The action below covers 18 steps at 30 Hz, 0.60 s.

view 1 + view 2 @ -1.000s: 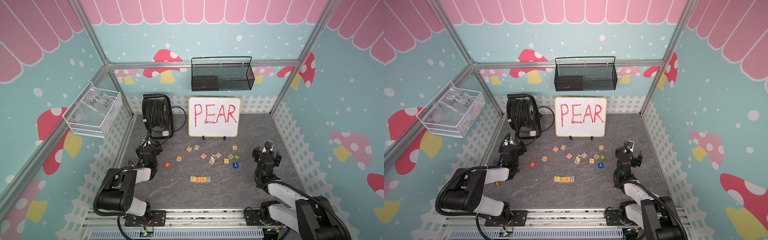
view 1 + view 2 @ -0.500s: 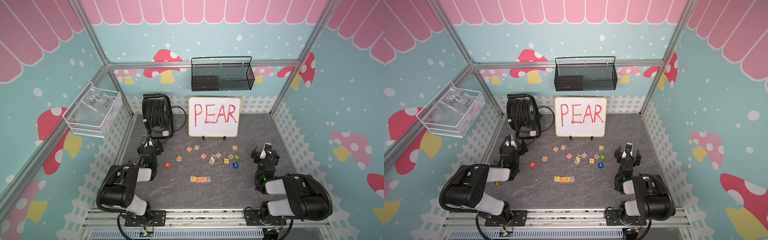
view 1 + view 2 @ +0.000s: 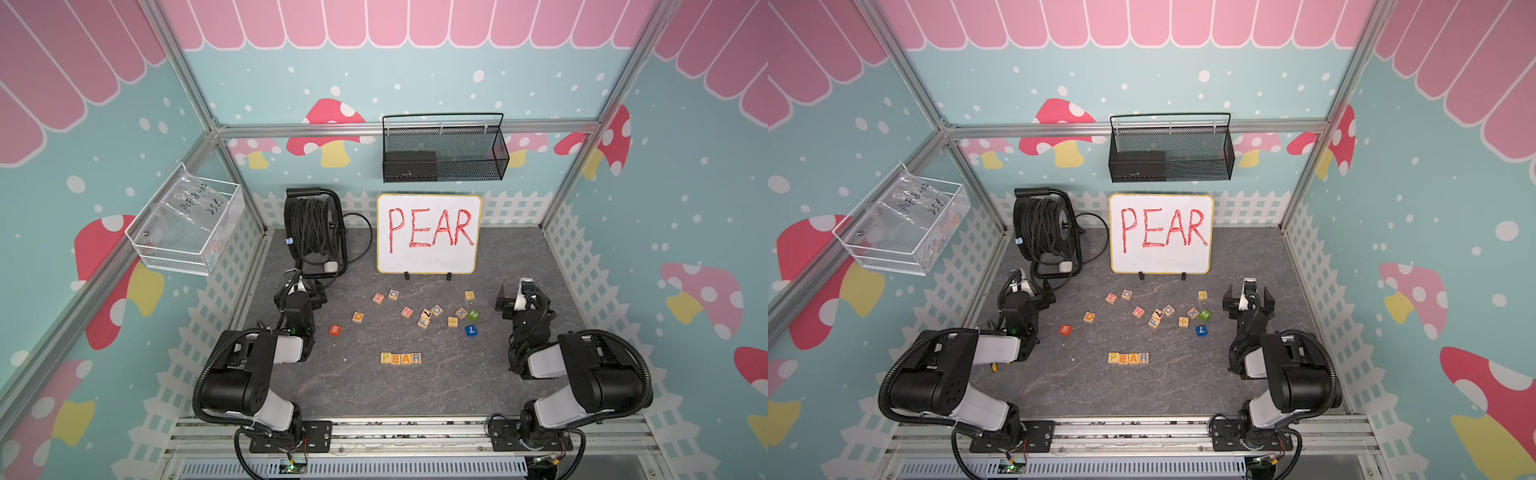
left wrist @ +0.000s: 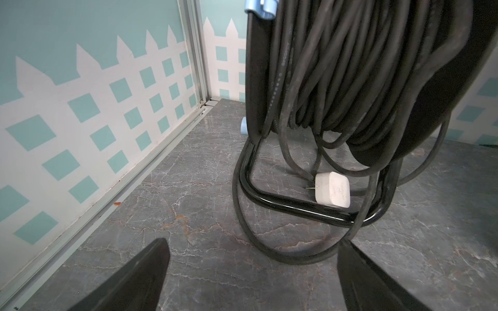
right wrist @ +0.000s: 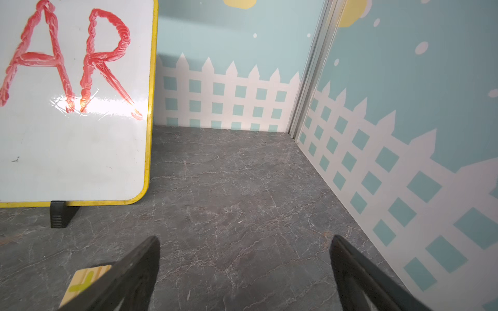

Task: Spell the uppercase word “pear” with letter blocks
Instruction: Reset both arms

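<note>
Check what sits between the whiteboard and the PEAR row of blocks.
Loose spare blocks lie scattered between the whiteboard and the PEAR row; both top views show it.

Two matching arms, left arm [image 3: 245, 374] and right arm [image 3: 590, 374]. Bulky rounded black joint housings, pale grey-white link shells between them. Small round holes in housing sides. Black corrugated cable conduit [image 3: 642, 370] loops along each arm. Tiny green light [image 3: 292, 331] on left arm. White wrist module [image 3: 519, 297] near each tip. Black base plates [image 3: 286, 435] with screw heads, thin red and black wires [image 3: 305, 444] beside. Left gripper [image 4: 253, 242] and right gripper [image 5: 244, 238]: fingers [image 4: 134, 277] matte black, wedge-shaped, tapering.
</note>
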Tool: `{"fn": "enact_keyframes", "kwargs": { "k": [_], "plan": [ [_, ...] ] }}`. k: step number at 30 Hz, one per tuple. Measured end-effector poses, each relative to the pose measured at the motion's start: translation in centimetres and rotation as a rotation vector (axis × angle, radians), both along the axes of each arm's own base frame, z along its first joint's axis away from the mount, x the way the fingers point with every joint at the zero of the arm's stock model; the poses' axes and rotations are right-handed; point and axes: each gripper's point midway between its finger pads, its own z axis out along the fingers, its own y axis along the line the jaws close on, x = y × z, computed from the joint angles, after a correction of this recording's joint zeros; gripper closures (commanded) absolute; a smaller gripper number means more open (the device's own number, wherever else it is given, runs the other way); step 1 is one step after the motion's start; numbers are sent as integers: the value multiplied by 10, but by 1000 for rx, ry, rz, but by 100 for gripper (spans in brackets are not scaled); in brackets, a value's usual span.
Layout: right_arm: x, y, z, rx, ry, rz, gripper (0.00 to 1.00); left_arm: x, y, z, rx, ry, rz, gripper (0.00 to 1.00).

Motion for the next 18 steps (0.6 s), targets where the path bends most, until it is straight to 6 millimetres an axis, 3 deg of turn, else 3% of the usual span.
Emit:
{"fn": "enact_keyframes", "kwargs": {
  "k": [18],
  "plan": [
    [0,2,-2,1,10,13,1,0,0,0,0,0,0,1]
  ]
}}
